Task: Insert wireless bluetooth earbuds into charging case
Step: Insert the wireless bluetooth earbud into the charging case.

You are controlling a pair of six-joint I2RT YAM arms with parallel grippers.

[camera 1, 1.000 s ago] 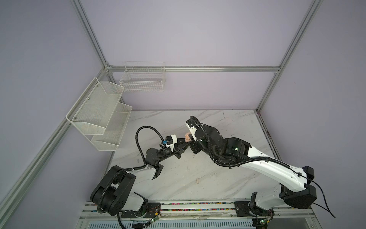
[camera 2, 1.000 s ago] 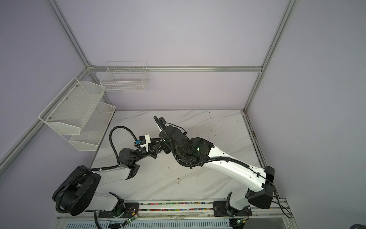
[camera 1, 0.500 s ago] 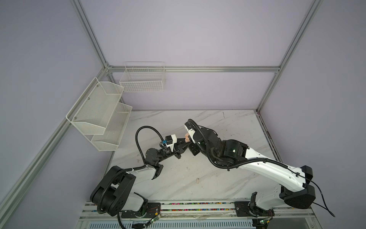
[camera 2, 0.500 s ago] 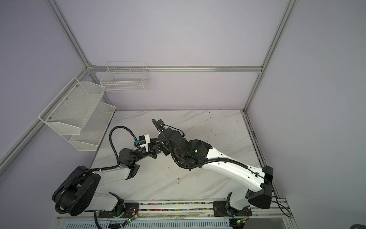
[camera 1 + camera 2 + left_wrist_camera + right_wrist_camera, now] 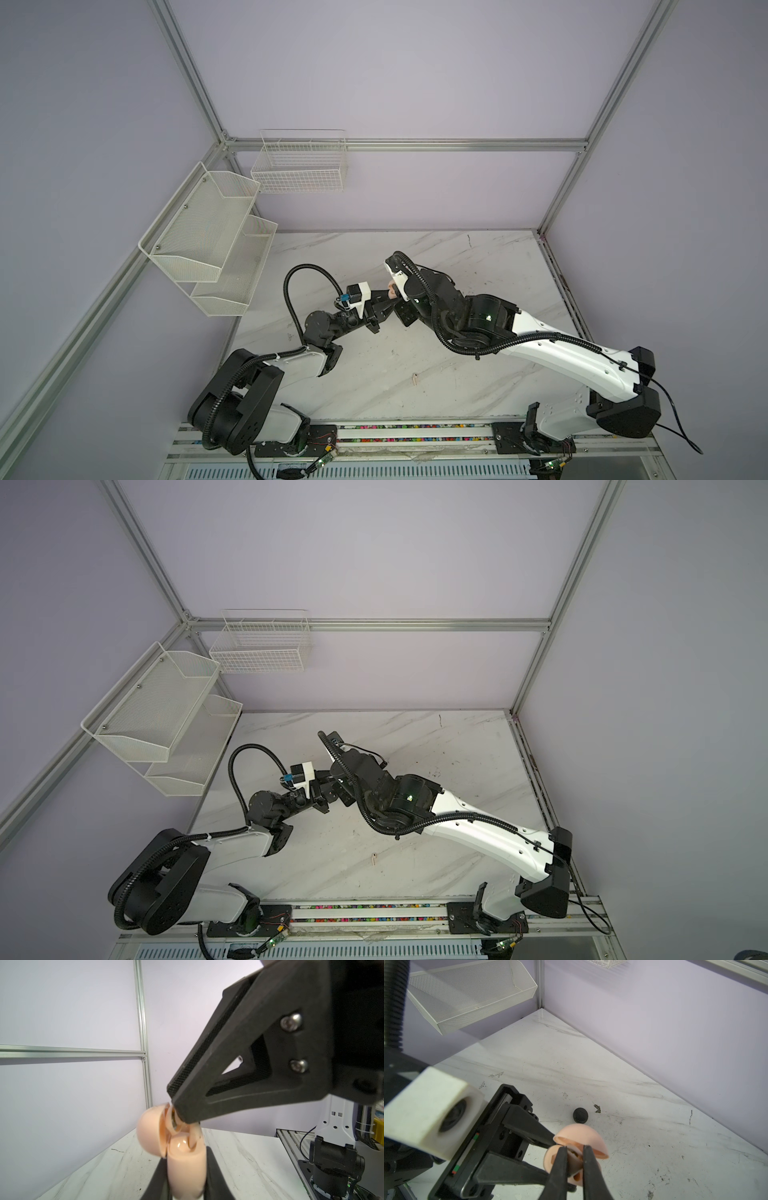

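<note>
Right hand (image 5: 575, 1148) edged left, pinching bud (image 5: 172, 1121) at case (image 5: 581, 1136); black disc (image 5: 580, 1115) right-wrist only.

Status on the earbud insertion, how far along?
Done: pink case open, clamped in the left hand. In hand: right hand pinches a pale earbud at the case's sockets, not clearly seated. Left: a loose earbud lies on the table; closing the lid.

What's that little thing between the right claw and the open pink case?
A pale pinkish earbud, pinched in the right claw at the open mouth of the case. The right wrist view shows it best.
</note>
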